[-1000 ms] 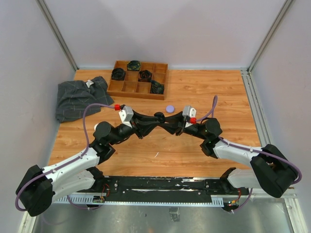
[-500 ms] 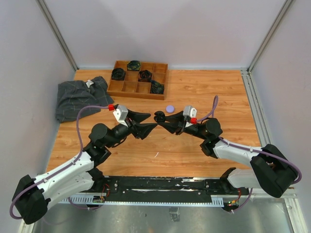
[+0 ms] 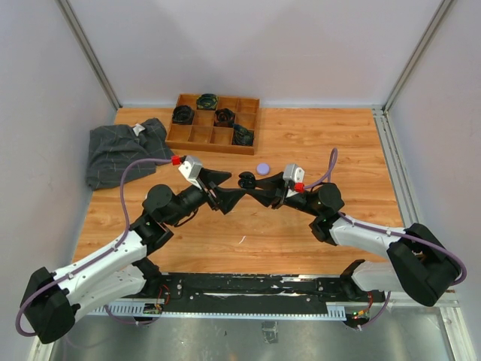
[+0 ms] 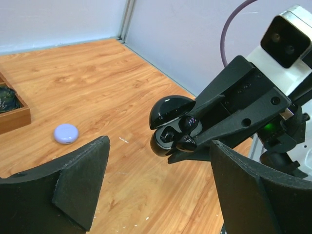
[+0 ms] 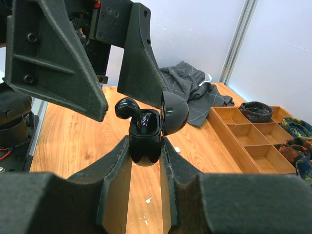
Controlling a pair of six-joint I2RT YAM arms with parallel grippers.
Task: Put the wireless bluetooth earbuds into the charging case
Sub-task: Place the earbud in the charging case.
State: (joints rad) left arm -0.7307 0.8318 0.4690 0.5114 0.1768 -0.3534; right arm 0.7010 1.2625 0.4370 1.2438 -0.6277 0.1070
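My right gripper (image 5: 145,142) is shut on a glossy black charging case (image 5: 145,148), held above the table with its lid (image 5: 174,113) flipped open. One black earbud (image 5: 126,108) sticks up over the case's left rim, and a second earbud (image 5: 147,122) sits lower in its well. In the left wrist view the open case (image 4: 161,146) shows dark earbuds (image 4: 188,142) inside. My left gripper (image 3: 237,185) is open and empty, its fingers (image 5: 53,63) spread wide just left of the case and apart from it.
A small lilac round case (image 3: 262,168) lies on the wooden table behind the grippers. A wooden compartment tray (image 3: 210,147) with dark bundles stands at the back. A grey cloth (image 3: 120,154) lies at the left edge.
My left gripper has opened and pulled back to the left from the case, where both grippers met a second ago. The right gripper has kept still with the case.
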